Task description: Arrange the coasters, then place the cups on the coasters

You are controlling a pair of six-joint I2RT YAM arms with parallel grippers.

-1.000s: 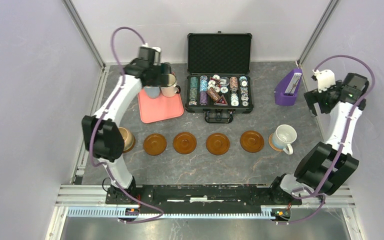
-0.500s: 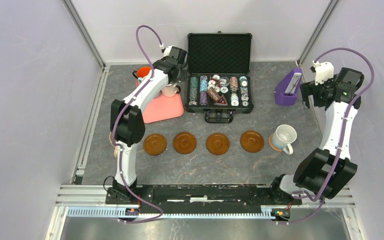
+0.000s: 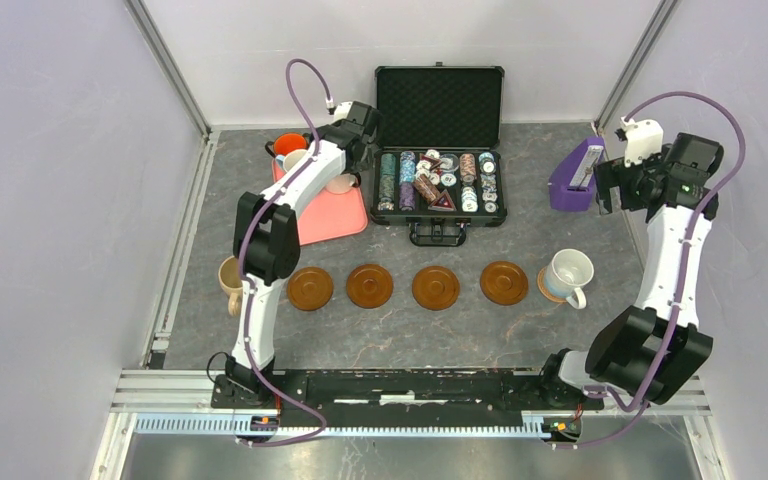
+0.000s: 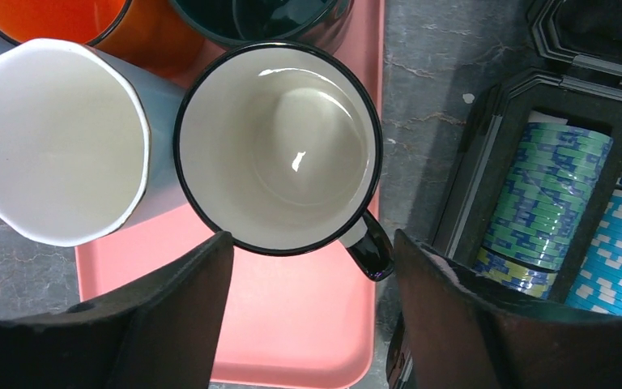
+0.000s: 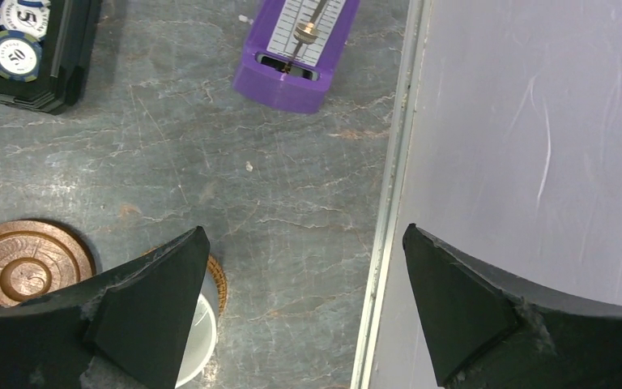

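My left gripper [image 4: 312, 243] hangs open over the pink tray [image 4: 291, 324], its tips just short of a white cup with a dark rim [image 4: 279, 146]. That cup's black handle [image 4: 368, 247] lies close to the right finger. A light blue cup [image 4: 53, 138], an orange cup [image 4: 57, 16] and a dark green cup [image 4: 259, 16] crowd beside it. Several brown coasters [image 3: 370, 286] form a row. A tan cup [image 3: 228, 278] stands at its left end, and a pale cup [image 3: 568, 275] rests on the woven coaster [image 3: 543, 283]. My right gripper [image 3: 608, 188] is open and holds nothing.
An open black case of poker chips [image 3: 438, 185] sits right beside the tray, its edge close to my left gripper [image 3: 353, 155]. A purple metronome [image 5: 296, 57] stands at the back right. The enclosure wall and its metal rail [image 5: 385, 243] run under my right gripper [image 5: 301, 235].
My left arm has moved a little right and down to the dark-rimmed cup, uncovering the tan cup at the left. Its jaws have narrowed somewhat. The right arm has shifted only slightly.
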